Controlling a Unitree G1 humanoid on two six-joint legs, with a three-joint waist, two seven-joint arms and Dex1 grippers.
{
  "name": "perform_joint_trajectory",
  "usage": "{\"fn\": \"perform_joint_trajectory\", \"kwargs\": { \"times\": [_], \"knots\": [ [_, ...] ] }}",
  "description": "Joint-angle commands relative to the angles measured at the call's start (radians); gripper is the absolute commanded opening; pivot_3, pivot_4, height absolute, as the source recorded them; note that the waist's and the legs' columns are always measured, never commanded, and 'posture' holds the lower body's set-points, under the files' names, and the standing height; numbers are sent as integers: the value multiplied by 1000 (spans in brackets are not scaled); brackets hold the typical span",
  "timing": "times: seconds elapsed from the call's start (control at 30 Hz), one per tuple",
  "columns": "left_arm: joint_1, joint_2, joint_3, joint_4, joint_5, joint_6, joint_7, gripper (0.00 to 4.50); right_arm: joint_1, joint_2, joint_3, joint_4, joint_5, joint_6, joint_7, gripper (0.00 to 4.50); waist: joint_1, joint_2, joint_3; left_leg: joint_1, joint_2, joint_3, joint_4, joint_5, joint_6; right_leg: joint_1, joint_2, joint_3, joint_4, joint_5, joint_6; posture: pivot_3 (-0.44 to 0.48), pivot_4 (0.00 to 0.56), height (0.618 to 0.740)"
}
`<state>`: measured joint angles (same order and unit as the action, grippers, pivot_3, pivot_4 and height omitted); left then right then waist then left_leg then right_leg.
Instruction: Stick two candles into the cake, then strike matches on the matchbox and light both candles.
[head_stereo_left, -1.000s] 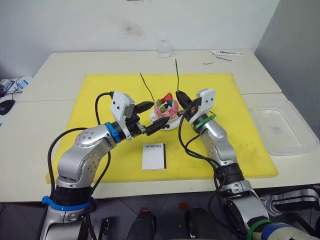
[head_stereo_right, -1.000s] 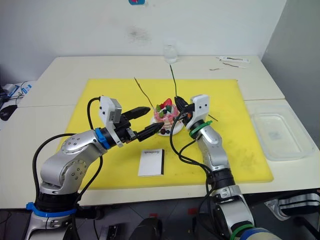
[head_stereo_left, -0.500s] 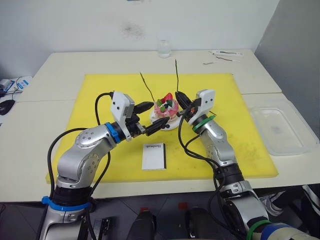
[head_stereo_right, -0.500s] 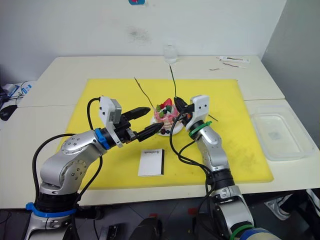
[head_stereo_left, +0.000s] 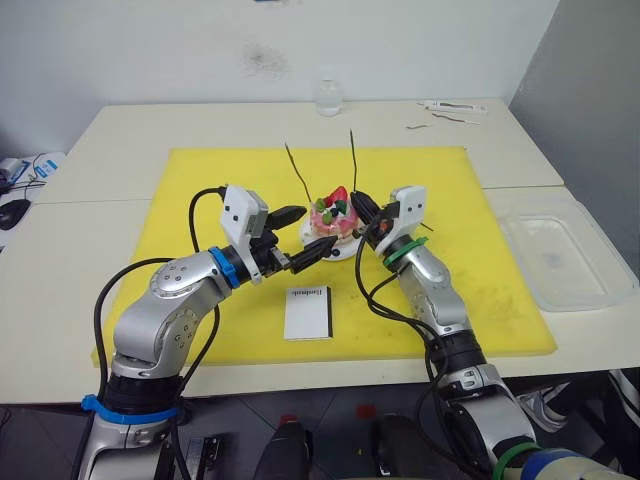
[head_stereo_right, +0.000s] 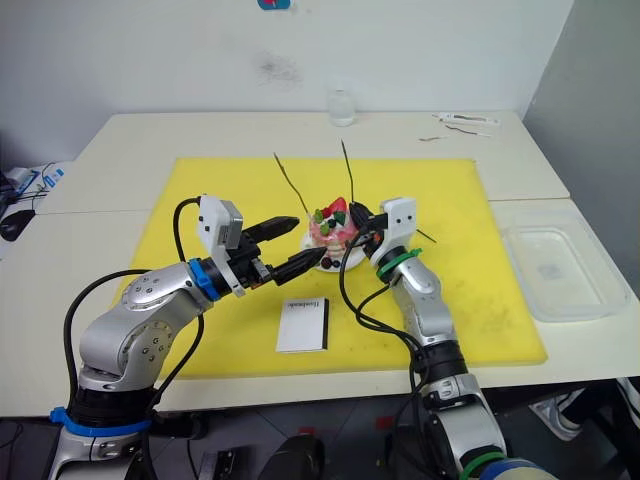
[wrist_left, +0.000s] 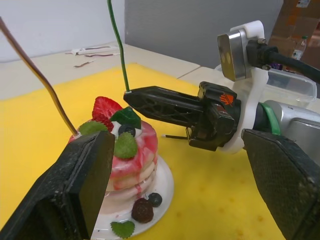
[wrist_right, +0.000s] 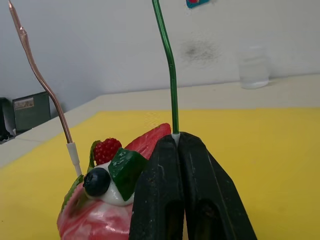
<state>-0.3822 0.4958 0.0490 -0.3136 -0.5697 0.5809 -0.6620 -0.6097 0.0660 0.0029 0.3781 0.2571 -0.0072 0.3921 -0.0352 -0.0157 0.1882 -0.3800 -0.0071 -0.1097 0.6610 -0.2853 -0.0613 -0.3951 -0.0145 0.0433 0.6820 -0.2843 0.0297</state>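
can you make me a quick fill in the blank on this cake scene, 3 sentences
1. The right gripper is shut on the ____ candle.
2. The copper candle stands stuck in the ____.
3. The left gripper beside the cake is ____.
4. The matchbox lies on the ____ mat.

Missing words: green; cake; open; yellow

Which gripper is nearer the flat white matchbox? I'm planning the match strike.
Left. The left gripper hovers open a short way behind the matchbox, beside the pink cake; the right gripper, pinching a green candle, sits farther back.
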Motion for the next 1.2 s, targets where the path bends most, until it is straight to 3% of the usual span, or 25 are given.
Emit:
{"fn": "perform_joint_trajectory", "kwargs": {
  "times": [0.03, 0.67, 0.77, 0.9, 1.2],
  "knots": [
    [4, 8, 33, -45, -6, -16, 8, 4500, 9, 6, -12, -45, 21, 27, -6, 14, 0, 0, 0, 0, 0, 0, 0, 0, 0, 0, 0, 0, 0, 0, 0, 0, 150, 740],
    [-12, 10, 31, -30, 2, -22, 11, 4500, 31, 2, 3, -97, 33, 43, 32, 14, 0, 0, 0, 0, 0, 0, 0, 0, 0, 0, 0, 0, 0, 0, 0, 0, 150, 740],
    [-16, 9, 30, -26, 3, -24, 10, 4500, 26, 1, -1, -98, 45, 45, 45, 627, 0, 0, 0, 0, 0, 0, 0, 0, 0, 0, 0, 0, 0, 0, 0, 0, 150, 740],
    [-16, 9, 30, -26, 3, -24, 9, 4500, 22, -8, 8, -104, 40, 42, 55, 1990, 0, 0, 0, 0, 0, 0, 0, 0, 0, 0, 0, 0, 0, 0, 0, 0, 150, 740],
    [-18, 15, 30, -17, 9, -33, 1, 4500, 50, -48, 5, -163, 53, 73, 68, 1990, 0, 0, 0, 0, 0, 0, 0, 0, 0, 0, 0, 0, 0, 0, 0, 0, 150, 740]
  ]
}}
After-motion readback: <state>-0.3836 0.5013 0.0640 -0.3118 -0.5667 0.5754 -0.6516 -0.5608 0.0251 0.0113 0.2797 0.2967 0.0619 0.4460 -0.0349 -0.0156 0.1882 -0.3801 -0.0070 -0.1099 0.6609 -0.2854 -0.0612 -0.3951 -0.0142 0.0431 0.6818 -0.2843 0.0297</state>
